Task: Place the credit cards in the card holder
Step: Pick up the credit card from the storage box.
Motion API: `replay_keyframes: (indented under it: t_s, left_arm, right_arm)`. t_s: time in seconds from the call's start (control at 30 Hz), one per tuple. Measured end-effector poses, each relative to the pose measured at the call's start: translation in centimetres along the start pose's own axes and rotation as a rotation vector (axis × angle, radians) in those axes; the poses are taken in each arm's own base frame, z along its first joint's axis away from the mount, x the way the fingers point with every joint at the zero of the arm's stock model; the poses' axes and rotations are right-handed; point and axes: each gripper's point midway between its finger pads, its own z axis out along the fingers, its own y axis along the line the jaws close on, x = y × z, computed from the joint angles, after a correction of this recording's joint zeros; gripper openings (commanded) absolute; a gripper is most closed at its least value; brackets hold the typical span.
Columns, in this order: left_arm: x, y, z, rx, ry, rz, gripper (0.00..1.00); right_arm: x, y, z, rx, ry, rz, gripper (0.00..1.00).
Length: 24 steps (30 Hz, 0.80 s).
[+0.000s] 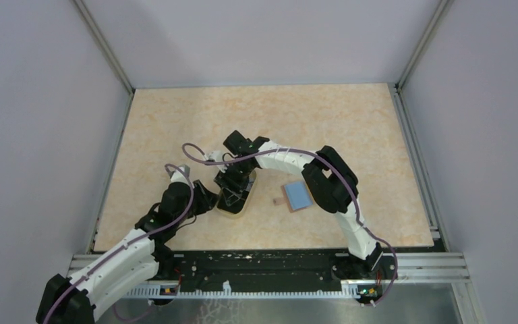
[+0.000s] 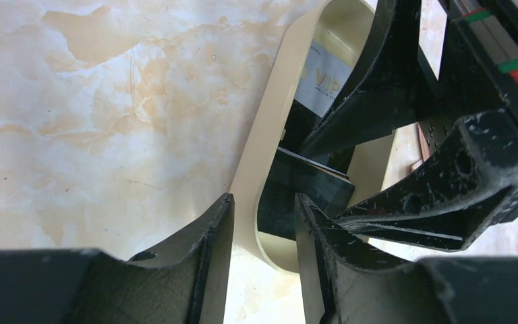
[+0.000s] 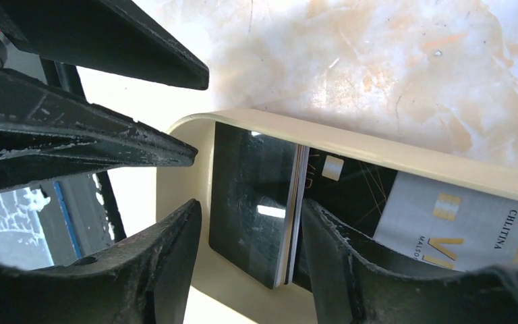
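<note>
Pale lilac walls close in a beige, marble-patterned bench (image 1: 256,115) on three sides. A black slotted rail (image 1: 263,266) runs along its near edge, where both arm bases are bolted. From the near left corner, the left fingers (image 1: 209,201) reach the near-left end of a cream oval dish (image 1: 231,211). They stand moderately apart and straddle its rim, one finger outside on the bench and the other inside the bowl, and they clamp nothing. The credit cards (image 3: 249,202) lie inside this dish. There is a small stack of black ones with pale layered edges, and beyond it a grey-white card (image 3: 452,223) with yellowish lettering lies flat against the far wall of the dish. The right fingers (image 1: 235,187) come down into the dish from the far side and flank the black stack. One finger sits right at the stack's edge, while a sliver of cream dish shows between the other finger and the cards, so they are parted and not pinching. To the right of the dish and apart from it, beside the right arm's elbow, the reddish-brown rectangular card holder (image 1: 298,196) lies open on the bench. Its light blue inside faces up and its small tab (image 1: 280,201) points toward the dish.
</note>
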Motion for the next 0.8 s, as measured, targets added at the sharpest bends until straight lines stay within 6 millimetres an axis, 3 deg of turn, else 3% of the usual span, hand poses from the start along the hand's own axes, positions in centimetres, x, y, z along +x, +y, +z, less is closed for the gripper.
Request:
replay_keyframes:
  t_s: [0.2,0.47,0.8]
  left_arm:
    - [0.2,-0.1,-0.5,0.01,0.009,0.002,0.46]
    - [1.3,0.1,-0.4,0.007,0.064,0.006,0.43]
    - [1.2,-0.1,-0.5,0.02,0.059,0.002,0.4]
  right_arm:
    - [-0.1,0.2,0.3,0.047,0.019,-0.063,0.58]
    - [-0.1,0.2,0.5,0.066,0.026,-0.092,0.37]
    - [-0.1,2.1,0.4,-0.043,0.01,-0.036,0.37]
